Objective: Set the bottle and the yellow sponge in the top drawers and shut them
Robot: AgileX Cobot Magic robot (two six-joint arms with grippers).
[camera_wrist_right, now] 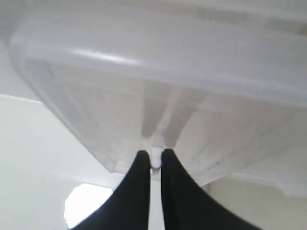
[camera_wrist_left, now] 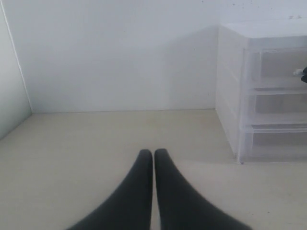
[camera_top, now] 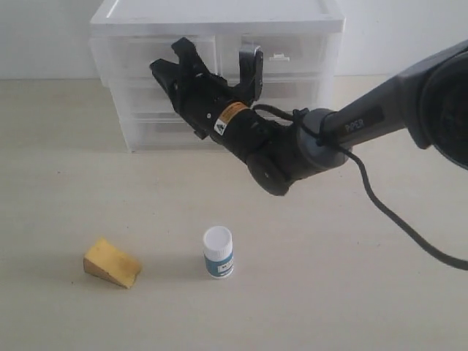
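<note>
The bottle (camera_top: 218,251), with its white cap and teal label, stands upright on the table near the front. To its left lies the yellow sponge (camera_top: 111,262). My right gripper (camera_top: 170,58) reaches across to the top left drawer (camera_top: 135,55). In the right wrist view this gripper (camera_wrist_right: 154,157) is shut on that drawer's small white handle tab (camera_wrist_right: 156,154). The top right drawer (camera_top: 300,51) looks closed, and its handle tab (camera_top: 278,55) is free. My left gripper (camera_wrist_left: 153,154) is shut on nothing, high over bare table; it is out of the exterior view.
The white drawer unit (camera_top: 219,14) stands at the back against the wall, with full-width drawers below the top pair. It also shows in the left wrist view as the drawer unit (camera_wrist_left: 268,96). A black cable (camera_top: 395,219) hangs from the right arm.
</note>
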